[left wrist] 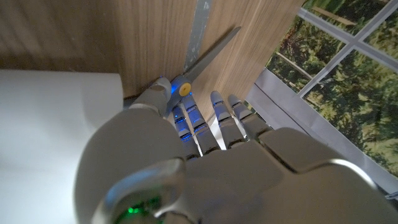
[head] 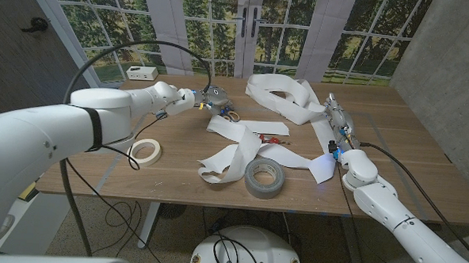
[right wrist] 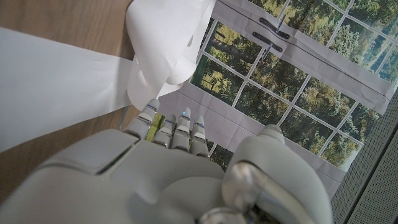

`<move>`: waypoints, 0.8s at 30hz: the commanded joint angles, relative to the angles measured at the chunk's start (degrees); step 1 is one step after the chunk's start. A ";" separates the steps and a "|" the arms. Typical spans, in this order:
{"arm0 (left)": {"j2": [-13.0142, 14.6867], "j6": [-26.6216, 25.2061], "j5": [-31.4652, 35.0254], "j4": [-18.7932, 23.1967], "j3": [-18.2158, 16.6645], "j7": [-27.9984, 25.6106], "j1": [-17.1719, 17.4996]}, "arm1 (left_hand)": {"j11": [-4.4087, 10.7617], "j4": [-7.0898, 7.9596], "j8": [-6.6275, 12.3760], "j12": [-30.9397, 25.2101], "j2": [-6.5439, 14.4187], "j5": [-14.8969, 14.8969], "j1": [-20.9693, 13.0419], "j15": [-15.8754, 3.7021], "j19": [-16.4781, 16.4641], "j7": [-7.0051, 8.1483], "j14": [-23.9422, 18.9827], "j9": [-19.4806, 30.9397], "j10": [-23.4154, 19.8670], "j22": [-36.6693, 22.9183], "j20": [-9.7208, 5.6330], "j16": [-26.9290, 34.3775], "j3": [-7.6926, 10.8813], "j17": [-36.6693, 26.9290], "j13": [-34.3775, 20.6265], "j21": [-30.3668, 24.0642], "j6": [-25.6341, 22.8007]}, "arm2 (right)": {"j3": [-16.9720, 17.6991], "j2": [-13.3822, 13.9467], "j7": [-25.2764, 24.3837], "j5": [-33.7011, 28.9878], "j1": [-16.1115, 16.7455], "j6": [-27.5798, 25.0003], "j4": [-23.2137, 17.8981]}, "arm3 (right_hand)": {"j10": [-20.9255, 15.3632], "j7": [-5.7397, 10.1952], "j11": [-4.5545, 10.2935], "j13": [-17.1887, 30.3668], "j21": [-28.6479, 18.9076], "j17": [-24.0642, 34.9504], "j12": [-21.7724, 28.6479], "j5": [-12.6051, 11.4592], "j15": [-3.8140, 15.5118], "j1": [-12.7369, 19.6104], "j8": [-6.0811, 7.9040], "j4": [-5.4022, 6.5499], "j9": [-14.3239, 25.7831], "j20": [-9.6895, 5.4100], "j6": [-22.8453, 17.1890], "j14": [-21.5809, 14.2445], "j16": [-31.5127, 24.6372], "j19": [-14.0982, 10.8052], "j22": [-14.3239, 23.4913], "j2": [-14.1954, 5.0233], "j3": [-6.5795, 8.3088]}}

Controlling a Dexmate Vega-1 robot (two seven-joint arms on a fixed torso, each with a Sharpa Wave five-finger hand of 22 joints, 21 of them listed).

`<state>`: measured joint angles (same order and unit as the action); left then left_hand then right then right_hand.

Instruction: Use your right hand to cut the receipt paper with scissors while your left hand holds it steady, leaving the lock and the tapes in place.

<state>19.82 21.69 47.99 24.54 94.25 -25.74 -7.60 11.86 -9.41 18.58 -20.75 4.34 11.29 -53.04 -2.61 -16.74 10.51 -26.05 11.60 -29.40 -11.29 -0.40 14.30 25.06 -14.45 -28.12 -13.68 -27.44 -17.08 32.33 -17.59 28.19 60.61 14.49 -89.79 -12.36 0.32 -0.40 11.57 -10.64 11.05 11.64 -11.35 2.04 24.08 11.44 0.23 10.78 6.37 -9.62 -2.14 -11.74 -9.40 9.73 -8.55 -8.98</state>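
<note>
Your left hand (head: pixel 206 98) rests on the scissors (head: pixel 229 114), its grip unclear. Your right hand (head: pixel 337 124) lies beside the paper (head: pixel 277 98), fingers straight, holding nothing.

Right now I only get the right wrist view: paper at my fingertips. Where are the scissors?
Observer: Across the table, the scissors lie beside the left robot hand.
Operator: Gripped?
Observer: Cannot tell. The left wrist view shows its fingertips at the pivot, with the blades on the wood.
Operator: Anything between me and them?
Observer: Loops of paper and a small red thing. The grey tape sits nearer the front edge.
</note>
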 commanded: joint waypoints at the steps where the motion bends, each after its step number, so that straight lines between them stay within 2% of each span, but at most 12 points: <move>1: 0.11 0.23 0.66 -0.02 -0.14 0.11 0.40 | -0.17 -0.28 4.82 -0.97 0.72 -0.18 -2.28 -10.42 -4.17 1.61 -4.07 4.40 -0.71 -1.05 0.19 3.26 -1.70 -3.80 -1.47 -2.52 -5.31 | -0.15 -0.06 0.38 0.25 -0.28 0.07 0.51 | 0.10 0.52 0.10 0.25 -0.19 0.15 -0.02 0.05 0.73 -0.21 -0.11 0.10 0.19 0.27 0.06 0.19 0.15 -0.11 0.11 0.02 0.14; 5: 0.03 0.08 0.61 -0.02 -0.14 0.37 0.56 | -0.15 -0.51 8.02 -2.10 1.10 -0.02 -4.93 -10.45 -8.09 1.30 -7.19 6.67 -1.28 -2.77 1.12 6.35 -3.03 -7.72 -3.10 -5.71 -5.91 | -0.03 -0.04 0.30 0.52 -0.29 -0.23 0.38 | 0.22 0.53 0.19 0.25 -0.19 0.17 -0.06 0.07 0.62 -0.25 -0.09 0.13 0.19 0.28 0.03 0.29 0.18 -0.09 0.11 0.01 0.18; 8: -0.03 -0.20 0.71 -0.02 -0.04 0.76 0.66 | -0.13 -0.74 9.54 -2.77 1.41 0.33 -7.00 -10.79 -9.54 1.45 -10.71 8.03 -1.25 -4.02 0.31 8.93 -3.60 -10.30 -4.29 -7.63 -5.13 | -0.15 0.14 0.46 0.34 -0.38 -0.30 0.46 | 0.19 0.50 0.02 0.25 -0.18 0.16 -0.04 0.08 0.55 -0.24 -0.09 0.11 0.19 0.26 0.03 0.26 0.17 -0.06 0.11 0.05 0.21; 13: -0.04 -0.62 0.68 -0.02 -0.03 1.24 0.88 | -0.17 -0.53 10.23 -3.07 1.03 0.50 -7.44 -10.42 -7.65 1.44 -9.67 8.67 -1.04 -4.44 0.23 7.66 -3.44 -10.13 -4.92 -7.49 -4.60 | -0.31 0.03 0.55 0.69 -0.58 -0.92 0.55 | 0.30 0.53 0.04 0.25 -0.18 0.16 -0.08 0.10 0.59 -0.23 -0.11 0.10 0.19 0.24 0.08 0.40 0.23 -0.03 0.11 0.10 0.26; 17: -0.09 -1.12 0.63 -0.02 -0.07 1.61 1.03 | -0.20 0.21 10.89 -2.97 0.41 0.54 -6.74 -10.11 -4.93 1.59 -6.29 9.76 0.93 -4.64 0.18 4.00 -3.19 -9.14 -5.99 -7.30 -2.17 | -0.54 -0.02 0.82 0.74 -0.90 -1.04 0.83 | 0.40 0.58 -0.17 0.25 -0.18 0.17 -0.10 0.12 0.44 -0.24 -0.11 0.10 0.19 0.23 0.08 0.36 0.21 -0.01 0.11 0.11 0.31; 24: -0.41 -2.53 0.43 -0.02 -0.08 3.18 1.40 | -0.11 0.47 11.50 -3.18 0.06 0.40 -6.02 -10.09 -4.28 1.59 -5.47 10.17 1.11 -4.50 -0.31 2.63 -3.17 -8.68 -6.42 -7.31 -1.97 | -0.77 0.02 0.95 0.81 -1.26 -1.48 0.94 | 0.50 0.53 -0.01 0.25 -0.18 0.18 -0.12 0.14 0.40 -0.24 -0.11 0.11 0.20 0.23 0.10 0.48 0.24 0.03 0.11 0.06 0.41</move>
<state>19.75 20.77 48.42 24.53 94.07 -24.57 -6.82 11.77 -9.47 29.40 -23.53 4.92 11.28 -59.20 -2.96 -21.36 10.55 -31.93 11.60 -28.68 -15.68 -0.61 17.30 21.70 -23.10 -34.24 -21.02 -27.50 -17.50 32.30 -16.92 28.78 59.88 13.69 -89.10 -12.14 0.63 -0.62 11.57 -10.64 11.05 11.65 -11.35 1.84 24.08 11.44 0.41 10.78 6.36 -9.30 -1.93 -11.75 -9.41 9.73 -8.55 -8.81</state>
